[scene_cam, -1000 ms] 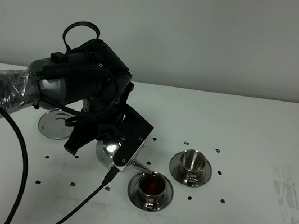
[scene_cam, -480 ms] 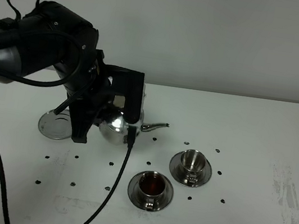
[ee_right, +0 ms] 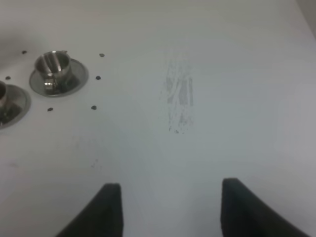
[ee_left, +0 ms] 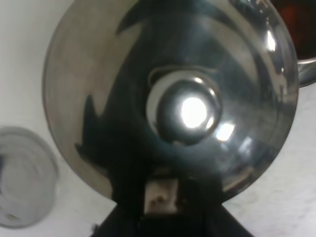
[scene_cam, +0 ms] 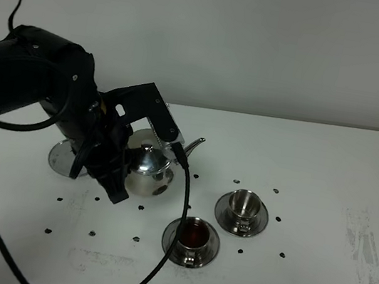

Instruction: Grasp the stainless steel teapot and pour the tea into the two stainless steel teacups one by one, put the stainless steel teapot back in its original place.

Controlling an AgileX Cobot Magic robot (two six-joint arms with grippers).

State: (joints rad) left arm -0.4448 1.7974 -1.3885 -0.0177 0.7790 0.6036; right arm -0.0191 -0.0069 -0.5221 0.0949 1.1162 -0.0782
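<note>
One teapot (scene_cam: 145,171), one coaster (scene_cam: 63,158), two cups, two saucers (scene_cam: 169,245), two grippers. Teapot upright between the coaster and the cups, spout aimed to the right. Same teapot from above in the left wrist view (ee_left: 173,98), lid knob near the centre. Near cup (scene_cam: 192,233) holding dark brown tea. Far cup (scene_cam: 242,204) showing only steel inside. Each on its own saucer, apart from one another and from the teapot. Left gripper (ee_left: 160,200) clamped at the handle side of the teapot. Right gripper (ee_right: 170,207) partly open above the table.

White table (scene_cam: 328,178), sprinkled with small dark dots (scene_cam: 279,219) around the cups, plus a grey smear (scene_cam: 361,245) toward the right. Plain pale wall (scene_cam: 262,45) behind. Black cable (scene_cam: 155,266) running down to the front edge of the view.

Coaster partly covered by the left arm (scene_cam: 40,82). Teapot handle hidden behind the left gripper. Cannot tell whether the teapot's base touches the table. Near cup cut off at the edge of the right wrist view.
</note>
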